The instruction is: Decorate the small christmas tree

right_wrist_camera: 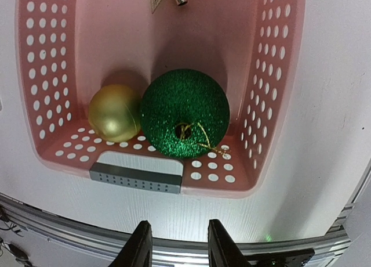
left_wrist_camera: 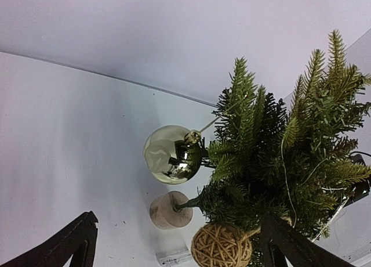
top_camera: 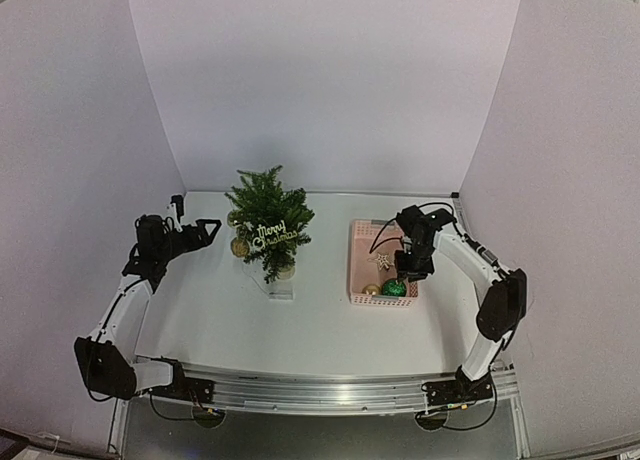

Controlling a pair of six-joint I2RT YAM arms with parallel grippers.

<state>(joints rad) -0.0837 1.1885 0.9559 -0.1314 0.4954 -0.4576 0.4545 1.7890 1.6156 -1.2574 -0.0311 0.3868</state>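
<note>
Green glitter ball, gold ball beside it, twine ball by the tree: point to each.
green glitter ball (right_wrist_camera: pixel 184 111), right wrist view, sphere's middle.
gold ball (right_wrist_camera: pixel 115 112), right wrist view, its middle.
twine ball (left_wrist_camera: pixel 222 245), left wrist view, its middle.

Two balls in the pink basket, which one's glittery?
The green ball, bigger, with a gold hanging loop; the gold ball beside it is smooth.

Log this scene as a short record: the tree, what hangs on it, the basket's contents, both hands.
tree: small christmas tree, left of the basket
on tree: shiny gold bauble, twine ball, Merry Christmas sign
basket: pink basket
in basket: green glitter ball and matte gold ball side by side at the near end; star ornament farther back
left hand: open, empty, beside the tree
right hand: above the basket's near end, fingers apart, holding nothing
</note>
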